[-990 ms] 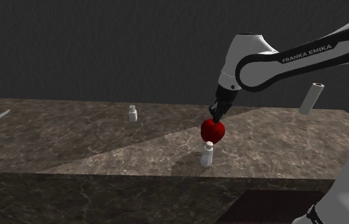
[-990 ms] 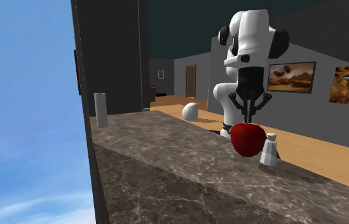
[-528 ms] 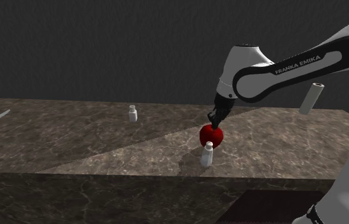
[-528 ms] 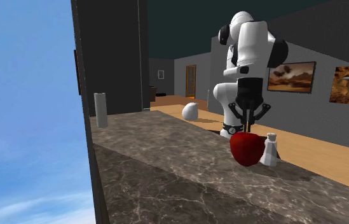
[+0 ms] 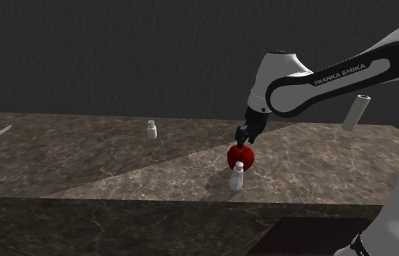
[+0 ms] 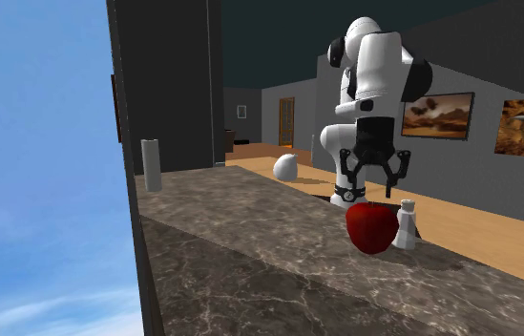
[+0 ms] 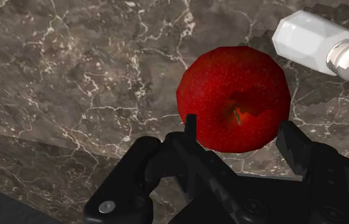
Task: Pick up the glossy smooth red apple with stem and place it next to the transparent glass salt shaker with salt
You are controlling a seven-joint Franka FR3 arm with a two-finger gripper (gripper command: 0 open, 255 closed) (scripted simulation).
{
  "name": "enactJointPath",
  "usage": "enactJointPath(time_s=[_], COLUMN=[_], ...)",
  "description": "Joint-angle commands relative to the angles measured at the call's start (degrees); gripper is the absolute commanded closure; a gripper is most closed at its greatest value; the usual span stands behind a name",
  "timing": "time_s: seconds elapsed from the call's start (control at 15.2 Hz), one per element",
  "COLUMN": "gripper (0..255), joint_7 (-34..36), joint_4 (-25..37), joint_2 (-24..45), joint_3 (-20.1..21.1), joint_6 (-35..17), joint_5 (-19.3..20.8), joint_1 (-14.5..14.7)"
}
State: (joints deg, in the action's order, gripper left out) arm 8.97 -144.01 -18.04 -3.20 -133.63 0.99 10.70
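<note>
Two fingers (image 7: pixel 190 127) of the gripper (image 6: pixel 372 191) stand wide apart just over the apple (image 7: pixel 233 95), holding nothing. The one red apple rests on the marble counter (image 5: pixel 81 153), just beside the salt shaker (image 7: pixel 309 43). Well apart from that shaker stand one small white bottle (image 5: pixel 152 129) and one tall white cylinder (image 5: pixel 355 111).

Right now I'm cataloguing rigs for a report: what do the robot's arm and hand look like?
The white, rounded-link arm has dark joints and a dark band bearing white FRANKA EMIKA lettering. The all-black two-finger hand has a blocky body with angular struts, and a small silvery screw sits on its casing. No cables can be seen.
</note>
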Motion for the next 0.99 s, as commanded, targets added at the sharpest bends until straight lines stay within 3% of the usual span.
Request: enactJointPath(time_s=[0.0,0.2,0.46,0.92], gripper=[0,0,0,0], joint_7=[0.00,0.00,0.12,0.12], joint_4=[0.00,0.00,3.60,3.60], joint_2=[0.00,0.00,-4.48,-4.48], joint_3=[0.00,0.00,0.17,0.17], joint_6=[0.00,0.00,8.07,8.07], joint_5=[0.00,0.00,0.13,0.13], joint_1=[0.00,0.00,-0.06,-0.06])
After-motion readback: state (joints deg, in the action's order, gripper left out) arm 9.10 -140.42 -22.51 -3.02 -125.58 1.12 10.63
